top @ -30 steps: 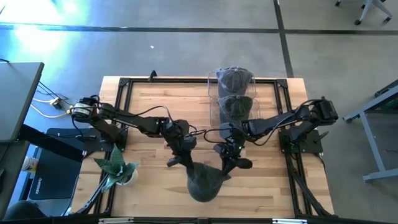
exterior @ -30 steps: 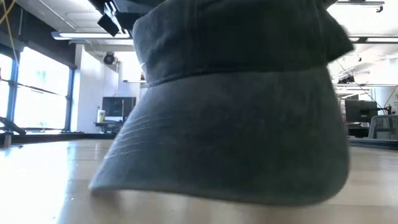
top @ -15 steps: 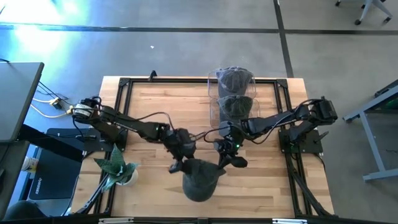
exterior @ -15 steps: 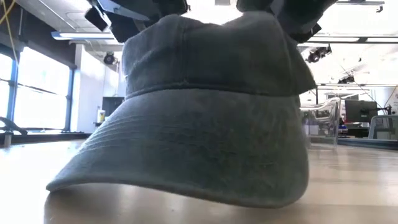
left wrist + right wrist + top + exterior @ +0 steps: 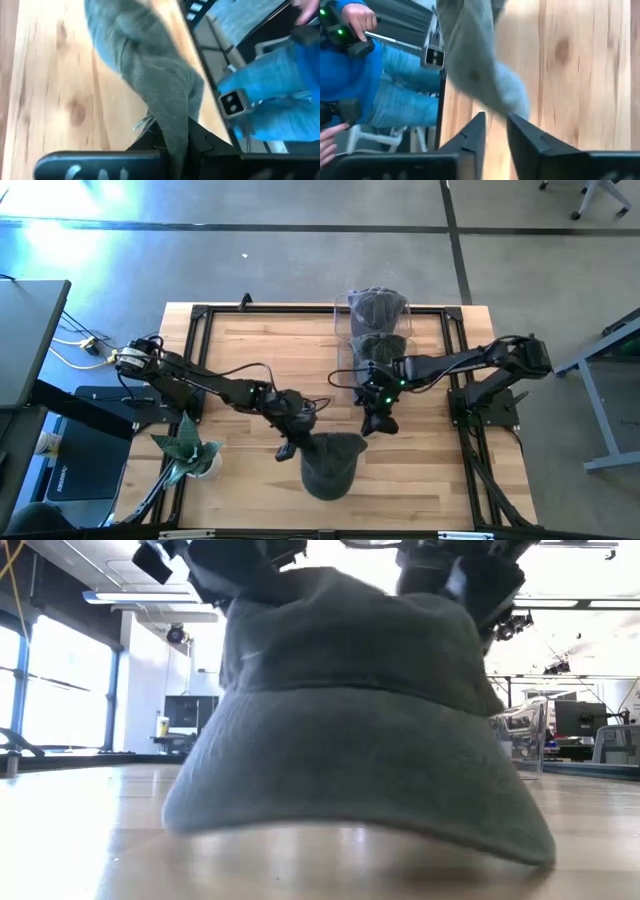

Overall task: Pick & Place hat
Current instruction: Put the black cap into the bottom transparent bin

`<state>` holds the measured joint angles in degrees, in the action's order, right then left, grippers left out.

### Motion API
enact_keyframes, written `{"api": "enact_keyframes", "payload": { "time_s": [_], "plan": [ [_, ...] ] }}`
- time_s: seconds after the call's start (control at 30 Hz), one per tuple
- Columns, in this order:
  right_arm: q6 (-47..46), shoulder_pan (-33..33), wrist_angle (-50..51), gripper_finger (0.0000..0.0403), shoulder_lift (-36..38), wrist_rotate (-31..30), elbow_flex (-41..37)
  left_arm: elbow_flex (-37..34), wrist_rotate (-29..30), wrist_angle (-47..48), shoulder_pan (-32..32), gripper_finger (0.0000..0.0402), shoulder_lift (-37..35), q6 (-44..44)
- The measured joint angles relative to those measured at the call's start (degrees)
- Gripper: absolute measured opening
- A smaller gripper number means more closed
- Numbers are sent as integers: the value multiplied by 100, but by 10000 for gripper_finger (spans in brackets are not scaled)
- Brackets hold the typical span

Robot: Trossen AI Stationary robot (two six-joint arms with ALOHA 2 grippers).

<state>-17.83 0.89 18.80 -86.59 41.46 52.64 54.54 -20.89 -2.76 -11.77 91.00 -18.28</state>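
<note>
At the lower left of the high view, a small potted plant is sitting at the table's edge. Reaching in from the left, the left gripper is pinching the rim of a dark grey hat held up over the wood at the lower centre of the frame; its wrist camera shows both fingers clamped tight on a fold of the fabric. Just right of centre, the right gripper is hovering close above the hat's upper right edge, its fingers standing slightly parted and gripping nothing. At top centre, a clear container is holding two more dark hats. In the right wrist view, a person in blue is sitting beyond the table's edge.
</note>
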Motion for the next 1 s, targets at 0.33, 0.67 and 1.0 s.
{"api": "enact_keyframes", "payload": {
  "time_s": [0.33, 0.67, 1.0],
  "plan": [
    [-1161, -781, -448, 235, 836, -276, -1057, 0, -341, -675, 644, 3, 0, 360],
    [-1355, -1854, -3450, 262, 1312, -4713, -2011, 0, -673, -705, 849, 7, 0, 476],
    [-431, -1395, -3718, 259, 551, -4857, -1819, 0, -663, -709, 841, 7, 0, 452]
  ]
}}
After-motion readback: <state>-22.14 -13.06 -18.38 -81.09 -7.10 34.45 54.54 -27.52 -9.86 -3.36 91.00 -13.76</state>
